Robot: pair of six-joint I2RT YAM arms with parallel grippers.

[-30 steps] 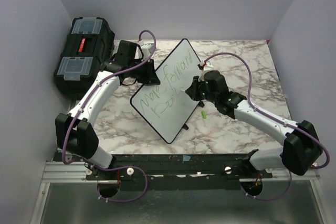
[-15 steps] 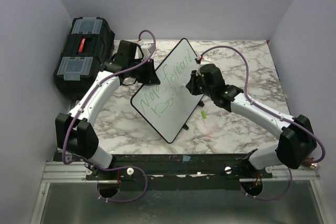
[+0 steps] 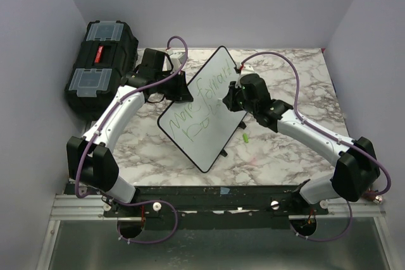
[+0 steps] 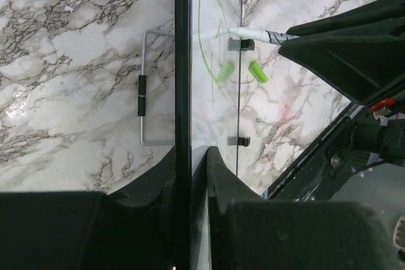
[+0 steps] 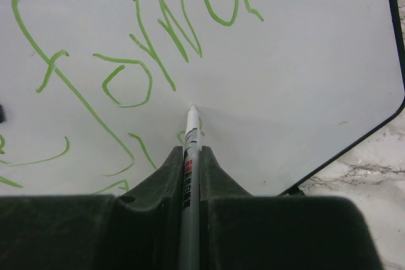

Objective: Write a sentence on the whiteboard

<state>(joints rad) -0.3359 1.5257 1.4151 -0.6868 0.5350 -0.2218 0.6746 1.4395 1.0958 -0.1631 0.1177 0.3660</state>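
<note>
Up the flat white, black-rimmed whiteboard (image 3: 217, 136) the right gripper (image 3: 226, 101) has crept since a moment ago, jaws clenched on a slim white marker (image 5: 190, 143) under the green handwritten sentence (image 3: 204, 96). Propped on the marbled table (image 3: 288, 80), the board is clamped at its rim by the left gripper (image 4: 190, 156) (probably stiff, light, slick — best held by the edges).

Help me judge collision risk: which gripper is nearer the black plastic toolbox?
Left. The left gripper clamps the white whiteboard's edge facing the toolbox; the right gripper, holding a white marker, is over the board's far side.
</note>
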